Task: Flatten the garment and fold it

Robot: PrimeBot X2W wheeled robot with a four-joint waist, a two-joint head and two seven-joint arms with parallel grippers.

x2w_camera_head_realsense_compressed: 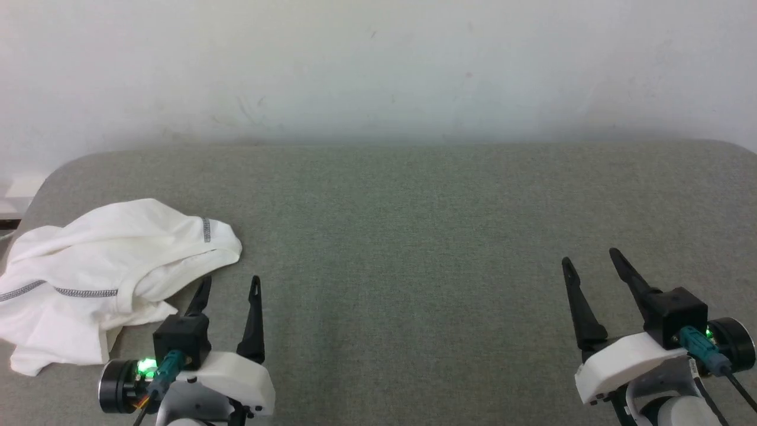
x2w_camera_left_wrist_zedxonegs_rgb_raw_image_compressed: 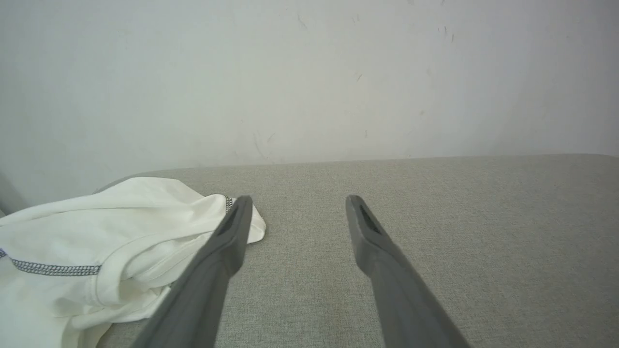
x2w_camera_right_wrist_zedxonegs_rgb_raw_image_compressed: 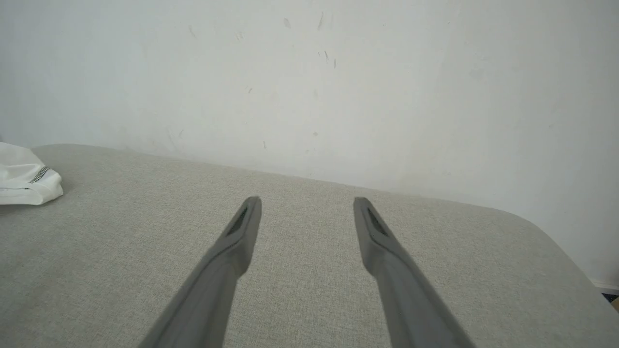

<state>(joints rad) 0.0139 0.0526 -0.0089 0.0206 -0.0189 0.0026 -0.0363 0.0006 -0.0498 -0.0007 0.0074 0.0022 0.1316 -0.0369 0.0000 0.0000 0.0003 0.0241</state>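
A crumpled white T-shirt [x2w_camera_head_realsense_compressed: 100, 278] with grey-black zigzag seams lies bunched at the left end of the grey fabric-covered table [x2w_camera_head_realsense_compressed: 402, 236], by the wall [x2w_camera_head_realsense_compressed: 378, 65]. The left end effector [x2w_camera_head_realsense_compressed: 230, 279] sits just beside its near edge, jaws spread wide and gripping nothing. The right end effector [x2w_camera_head_realsense_compressed: 590, 256], equally wide and empty, is well apart over bare table.

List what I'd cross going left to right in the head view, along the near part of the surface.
Crumpled white T-shirt with grey zigzag seams → left gripper, open, right beside the shirt's edge → bare stretch of grey fabric-covered surface → right gripper, open.
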